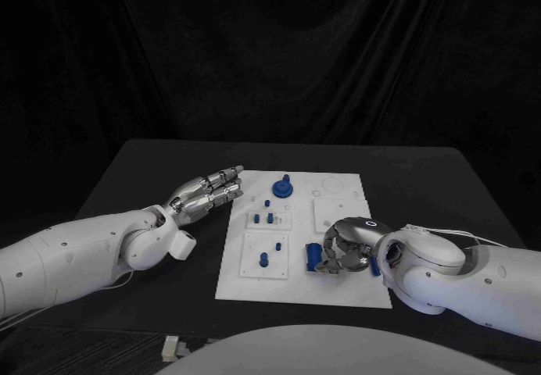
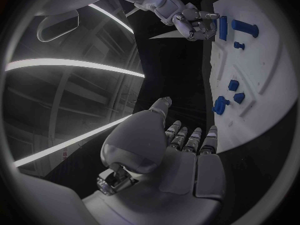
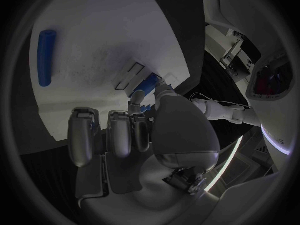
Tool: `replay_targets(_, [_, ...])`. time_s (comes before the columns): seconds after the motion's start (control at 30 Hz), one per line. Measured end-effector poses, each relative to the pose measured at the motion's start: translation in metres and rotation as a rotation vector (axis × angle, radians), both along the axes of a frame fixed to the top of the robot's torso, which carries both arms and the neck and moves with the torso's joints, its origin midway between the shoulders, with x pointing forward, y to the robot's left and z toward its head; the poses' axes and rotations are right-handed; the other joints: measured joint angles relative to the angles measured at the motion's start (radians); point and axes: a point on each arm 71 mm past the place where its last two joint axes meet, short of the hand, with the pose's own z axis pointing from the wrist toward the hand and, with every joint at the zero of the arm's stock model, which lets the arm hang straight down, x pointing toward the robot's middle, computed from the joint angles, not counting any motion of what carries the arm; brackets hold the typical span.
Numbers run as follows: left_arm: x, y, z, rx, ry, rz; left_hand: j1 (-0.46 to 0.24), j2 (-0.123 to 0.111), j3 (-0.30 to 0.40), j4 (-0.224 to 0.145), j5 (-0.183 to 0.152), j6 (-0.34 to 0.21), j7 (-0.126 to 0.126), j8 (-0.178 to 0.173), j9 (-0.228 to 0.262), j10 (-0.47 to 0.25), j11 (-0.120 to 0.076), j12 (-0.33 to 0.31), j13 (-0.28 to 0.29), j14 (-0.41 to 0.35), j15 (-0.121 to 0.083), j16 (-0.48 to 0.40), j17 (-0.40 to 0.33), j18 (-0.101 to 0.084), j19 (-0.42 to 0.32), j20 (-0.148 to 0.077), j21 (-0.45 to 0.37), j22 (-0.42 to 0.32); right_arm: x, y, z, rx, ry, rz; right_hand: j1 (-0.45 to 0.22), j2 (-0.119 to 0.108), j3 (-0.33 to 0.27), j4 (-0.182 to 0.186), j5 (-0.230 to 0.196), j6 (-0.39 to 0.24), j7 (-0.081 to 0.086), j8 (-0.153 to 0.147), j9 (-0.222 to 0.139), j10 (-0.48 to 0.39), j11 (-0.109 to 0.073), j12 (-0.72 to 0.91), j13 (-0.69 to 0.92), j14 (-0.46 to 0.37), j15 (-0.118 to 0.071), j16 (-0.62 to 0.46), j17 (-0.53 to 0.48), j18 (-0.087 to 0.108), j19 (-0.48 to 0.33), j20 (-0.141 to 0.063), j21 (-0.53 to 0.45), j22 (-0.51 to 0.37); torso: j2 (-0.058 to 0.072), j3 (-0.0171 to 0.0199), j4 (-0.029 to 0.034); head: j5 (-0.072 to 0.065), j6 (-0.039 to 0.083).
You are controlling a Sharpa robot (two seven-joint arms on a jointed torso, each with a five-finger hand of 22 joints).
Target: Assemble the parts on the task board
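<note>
The right hand (image 1: 347, 246) covered part of a blue part (image 1: 313, 256), so its grip was hard to see.

I saw a black desk (image 1: 135, 168) under the work area, matte top, its far edge running straight across. A black curtain (image 1: 270, 70) hung in folds behind it. Near the desk's front edge, two small pale blocks (image 1: 170, 348) sat close together; I couldn't tell what they were.
</note>
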Motion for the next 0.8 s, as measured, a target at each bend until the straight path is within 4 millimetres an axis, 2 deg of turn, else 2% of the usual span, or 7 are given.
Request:
replay_targets(0.27, [0.000,0.000,-0.001,0.000,0.002,-0.001,0.000,0.000,0.000,0.000,0.000,0.000,0.000,0.000,0.000,0.000,0.000,0.000,0.000,0.000,0.000,0.000,0.000,0.000,0.000,0.000,0.000,0.000,0.000,0.001,0.000,0.000,0.000,0.001,0.000,0.000,-0.008,0.003,-0.008,0.000,0.000,0.000,0.004,0.000,0.000,0.000,0.000,0.000,0.000,0.000,0.000,0.000,0.000,0.000,0.000,0.000,0.000,0.0000,0.0001,-0.001,0.000])
replay_targets(0.47, [-0.001,0.000,-0.001,0.000,0.004,-0.001,-0.004,0.004,0.003,0.003,0.000,0.000,0.000,0.000,0.000,0.004,0.004,0.000,0.000,0.000,0.000,0.000,0.000,0.000,0.000,0.000,0.000,0.000,-0.002,-0.006,0.002,0.003,-0.003,-0.010,-0.054,-0.024,-0.038,0.029,-0.012,0.000,0.000,0.000,0.005,0.000,0.000,0.000,0.000,0.004,-0.004,0.000,0.000,0.000,0.004,-0.004,0.000,0.001,0.000,0.0000,0.0001,-0.001,0.000])
replay_targets(0.57, [-0.001,0.001,-0.001,0.000,0.005,0.000,-0.004,0.004,0.003,0.003,0.000,0.000,0.000,0.000,0.000,0.004,0.004,0.000,0.000,0.000,0.000,0.000,0.000,0.000,0.000,0.000,0.000,0.001,-0.005,-0.012,0.007,0.012,-0.012,-0.022,-0.109,-0.021,-0.045,0.033,-0.012,0.000,0.000,-0.021,-0.011,0.000,0.000,0.000,0.000,0.004,-0.004,0.000,0.000,0.000,0.004,-0.004,0.000,0.001,0.000,0.0000,0.0001,-0.002,0.000])
replay_targets(0.67, [-0.001,0.002,-0.001,0.001,0.005,0.001,-0.004,0.004,0.003,0.003,0.000,0.000,0.000,0.000,0.000,0.004,0.004,0.000,0.000,0.000,0.000,0.000,0.000,0.000,0.000,0.000,0.000,0.001,0.000,-0.020,0.021,0.023,-0.045,-0.040,-0.179,-0.014,-0.046,0.032,-0.012,0.004,0.004,-0.059,-0.047,0.000,0.000,0.000,0.000,0.004,-0.004,0.000,0.000,0.000,0.004,-0.004,0.000,0.001,-0.001,0.0000,0.0001,-0.003,0.000])
replay_targets(0.7, [-0.001,0.002,-0.001,0.001,0.005,0.001,-0.004,0.004,0.003,0.003,0.000,0.000,0.000,0.000,0.001,0.004,0.004,0.000,0.000,0.000,0.000,0.000,0.000,0.000,0.000,0.000,0.000,0.001,0.002,-0.023,0.026,0.027,-0.058,-0.050,-0.221,0.003,-0.046,0.032,-0.012,0.004,0.004,-0.077,-0.062,0.000,0.000,0.000,0.000,0.004,-0.004,0.000,0.000,0.000,0.004,-0.004,0.000,0.001,-0.001,0.0000,0.0001,-0.005,0.000])
replay_targets(0.77, [-0.002,0.002,-0.001,0.002,0.005,0.001,-0.004,0.004,0.006,0.000,0.002,0.000,0.000,0.002,0.001,0.005,0.006,0.000,0.001,0.000,0.000,0.000,0.000,0.000,0.000,0.000,0.000,0.001,0.008,-0.031,0.037,0.036,-0.079,-0.074,-0.289,0.062,-0.047,0.030,-0.012,0.011,0.011,-0.125,-0.106,0.000,0.000,0.000,0.000,0.004,-0.004,0.000,0.000,0.000,0.004,-0.004,0.000,0.001,-0.001,0.0000,0.0001,-0.008,0.000])
replay_targets(0.8, [-0.002,0.002,-0.001,0.002,0.005,0.002,-0.004,0.004,0.007,-0.002,0.005,0.000,0.000,0.004,0.001,0.005,0.014,0.000,0.001,0.000,0.000,0.000,0.000,0.000,0.000,0.000,0.000,0.001,0.011,-0.034,0.041,0.039,-0.084,-0.086,-0.315,0.088,-0.047,0.030,-0.008,0.017,0.015,-0.148,-0.130,0.000,0.000,0.000,0.000,0.004,-0.004,0.000,0.000,0.000,0.004,-0.004,0.000,0.001,-0.001,0.0000,0.0001,-0.010,0.000])
